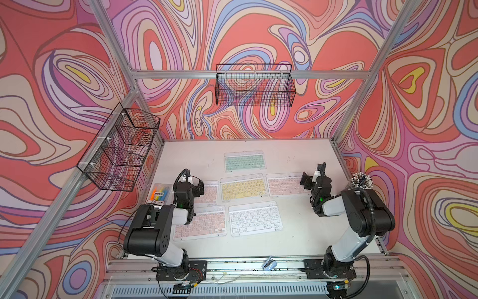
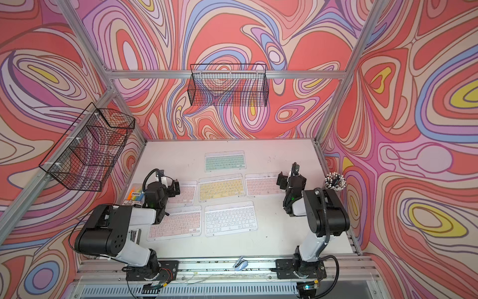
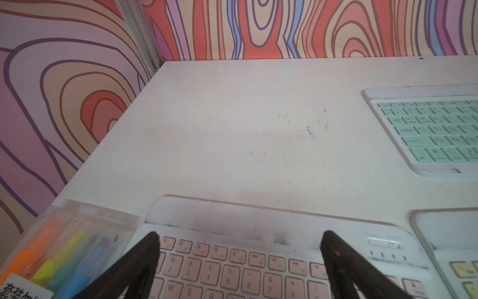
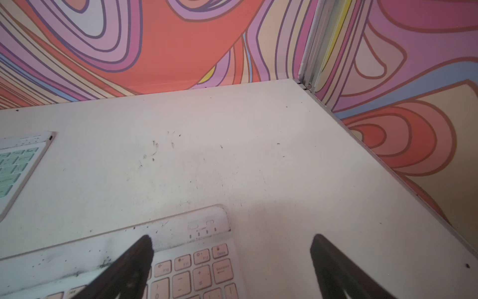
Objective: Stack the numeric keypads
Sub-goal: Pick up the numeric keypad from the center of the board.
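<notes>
Pink keys show under both tools. The left tool (image 3: 240,235) hangs, jaws spread wide, over the far-left pink keypad (image 1: 210,192). The right tool (image 4: 232,238), equally spread, hangs over the outer end of the right pink keypad (image 1: 284,184). These, with the mint-green keypad (image 1: 244,161), yellow keypad (image 1: 243,187), white keypad (image 1: 254,218) and near pink keypad (image 1: 204,224), lie flat and apart on the desk (image 1: 297,233), none stacked. We judge a first pick is due. We should take the slim frame by an edge, lift it level, and avoid the highlighter packet (image 1: 160,194).
</notes>
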